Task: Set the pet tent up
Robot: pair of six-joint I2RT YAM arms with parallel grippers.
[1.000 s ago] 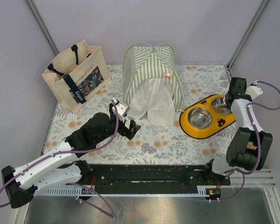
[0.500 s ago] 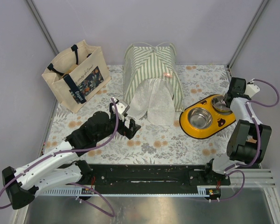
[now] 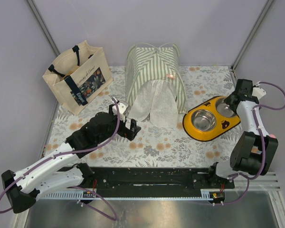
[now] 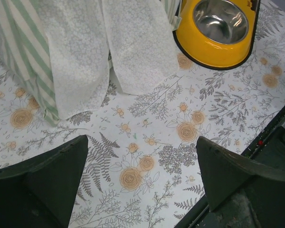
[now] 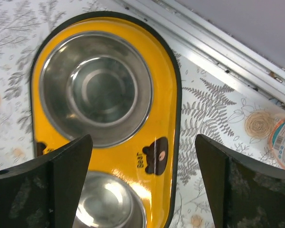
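The pet tent [image 3: 154, 80] is stood up at the back of the table [image 3: 180, 147]. The left gripper [image 4: 142, 156] and right gripper [image 5: 142, 147] are held apart, empty. The thin flaps [image 3: 152, 102] could be snagged by the left gripper, and the tent pulled over.

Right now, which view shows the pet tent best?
Top external: the whole pet tent stands in frame. Left wrist catches only a striped corner and its door flaps. Right wrist shows none.

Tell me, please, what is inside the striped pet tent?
The inside cannot be seen. The pet tent stands upright, but its white lacy flaps hang closed across the front. They cover the opening in both the top and left wrist views.
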